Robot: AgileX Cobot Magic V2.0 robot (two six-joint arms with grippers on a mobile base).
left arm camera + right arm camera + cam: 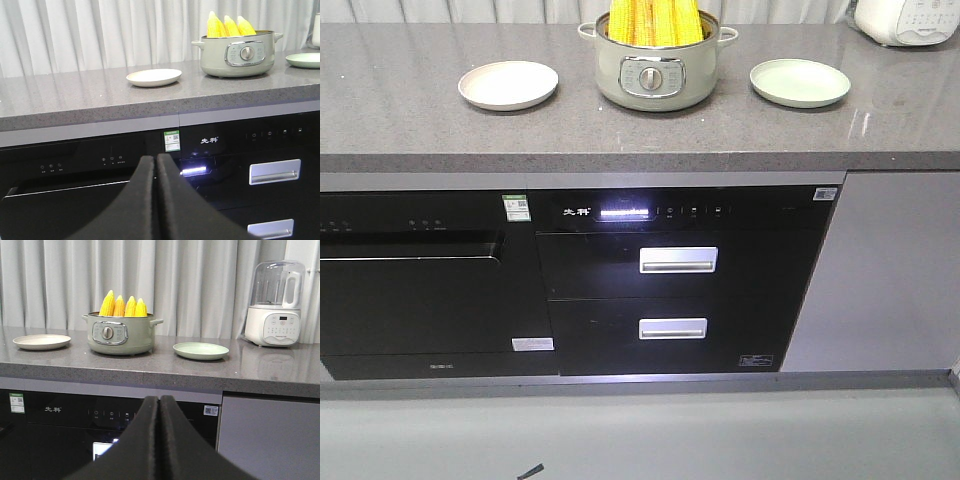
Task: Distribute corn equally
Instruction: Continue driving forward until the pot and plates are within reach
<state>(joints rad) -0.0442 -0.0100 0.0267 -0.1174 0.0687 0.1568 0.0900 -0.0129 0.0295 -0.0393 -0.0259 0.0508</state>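
Note:
Several yellow corn cobs (655,22) (230,26) (123,306) stand upright in a pale green electric pot (657,70) (239,54) (119,333) at the middle of the grey counter. A cream plate (508,84) (153,77) (41,341) lies left of the pot, a light green plate (799,81) (201,350) (304,59) right of it. Both plates hold nothing. My left gripper (155,159) and right gripper (159,400) are shut on nothing, just above counter height, well short of the counter. Neither shows in the front view.
A white blender (274,305) (905,20) stands at the counter's far right. Below the counter (410,110) are a black dishwasher (415,285) and a black drawer unit with two silver handles (678,260). White curtains hang behind.

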